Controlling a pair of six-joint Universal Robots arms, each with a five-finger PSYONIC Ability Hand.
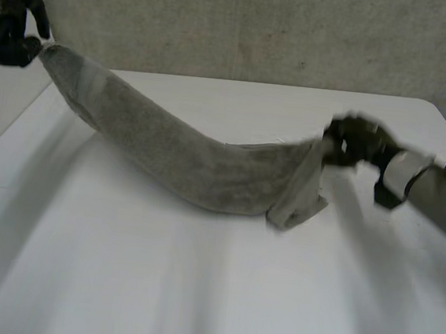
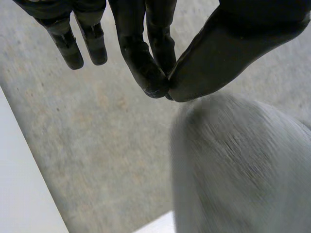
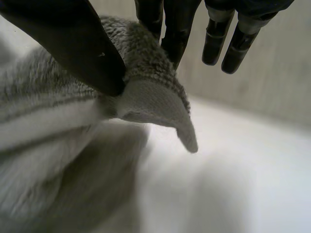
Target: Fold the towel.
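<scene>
A grey towel (image 1: 185,151) hangs stretched between my two hands, sagging onto the white table (image 1: 195,291) in the middle. My left hand (image 1: 11,24) holds one end raised at the far left, past the table's edge; in the left wrist view its thumb and fingers (image 2: 155,80) pinch the towel (image 2: 238,160) at its tip. My right hand (image 1: 356,140) grips the other end at the right, low over the table. In the right wrist view its thumb (image 3: 82,43) and fingers pinch a corner of the towel (image 3: 150,97), which pokes out beyond the grip.
A grey textured wall (image 1: 260,28) stands behind the table. The table's left edge (image 1: 13,127) runs below my left hand. My right forearm (image 1: 434,191) reaches in from the right.
</scene>
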